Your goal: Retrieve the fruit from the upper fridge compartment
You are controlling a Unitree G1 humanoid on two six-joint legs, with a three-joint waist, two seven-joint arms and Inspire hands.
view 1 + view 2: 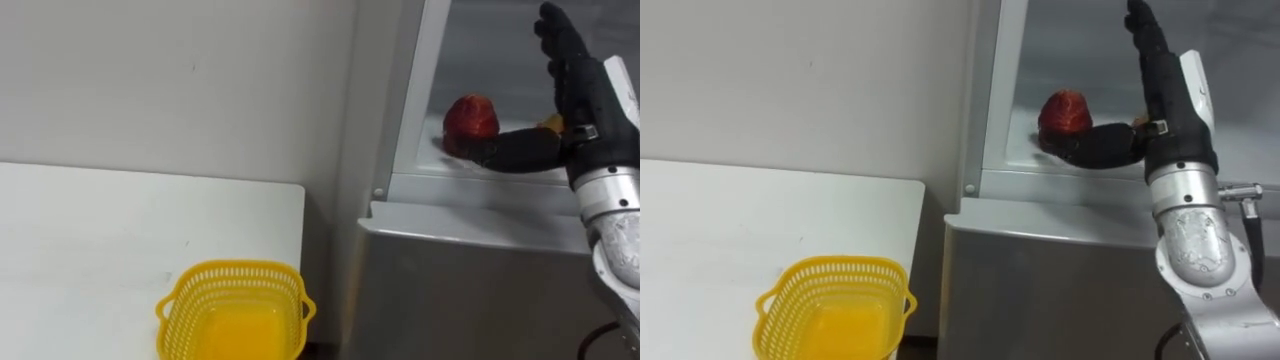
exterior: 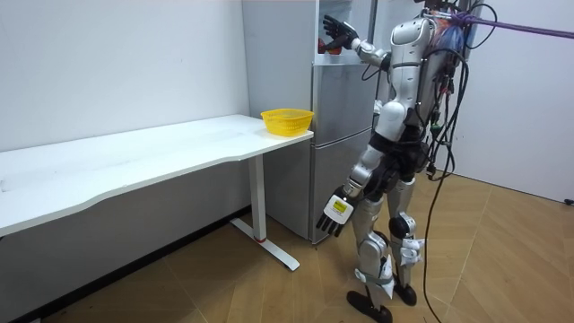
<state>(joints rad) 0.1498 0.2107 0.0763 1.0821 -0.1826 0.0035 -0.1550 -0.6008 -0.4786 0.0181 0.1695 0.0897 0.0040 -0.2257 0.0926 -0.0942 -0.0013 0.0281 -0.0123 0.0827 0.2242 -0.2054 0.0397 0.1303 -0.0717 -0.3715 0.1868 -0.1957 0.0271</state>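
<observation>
A red round fruit (image 1: 471, 117) sits on the white shelf of the open upper fridge compartment (image 1: 480, 187). My right hand (image 1: 585, 95) is raised inside that compartment just right of the fruit. It is open, its fingers point straight up, and the dark thumb (image 1: 520, 150) stretches along the fruit's lower front. A small orange thing (image 1: 550, 124) peeks out behind the hand. In the room view I stand upright facing the fridge (image 2: 336, 135), and my left hand (image 2: 334, 213) hangs open by my thigh.
A yellow plastic basket (image 1: 235, 270) stands at the near right corner of the white table (image 1: 100, 220), just left of the fridge. The fridge's grey lower door (image 1: 470, 290) is closed below the open compartment. A plain wall runs behind the table.
</observation>
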